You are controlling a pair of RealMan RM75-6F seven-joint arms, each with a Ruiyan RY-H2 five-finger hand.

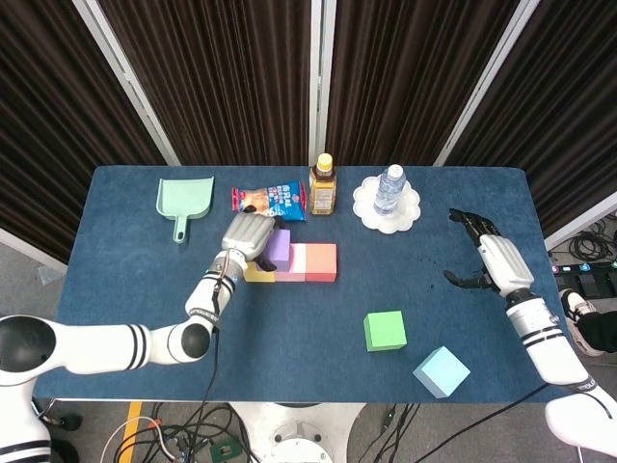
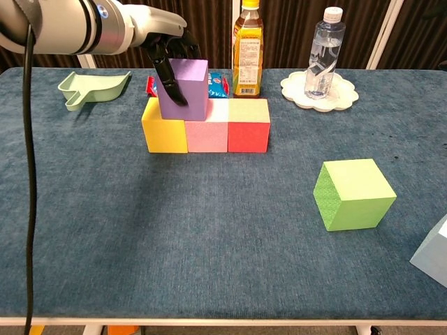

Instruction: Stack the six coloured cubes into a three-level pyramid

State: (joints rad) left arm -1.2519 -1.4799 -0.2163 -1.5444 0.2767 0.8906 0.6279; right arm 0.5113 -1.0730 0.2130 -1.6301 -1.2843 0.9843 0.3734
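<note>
Our left hand (image 2: 170, 52) is grasping the purple cube (image 2: 185, 88), which sits on the yellow cube (image 2: 164, 125) and pink cube (image 2: 207, 127); right of them, our right hand (image 1: 485, 256) is released, fingers apart

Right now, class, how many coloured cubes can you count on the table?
6: yellow, pink and red in a row; purple on top, held by the left hand; green and blue loose.
</note>
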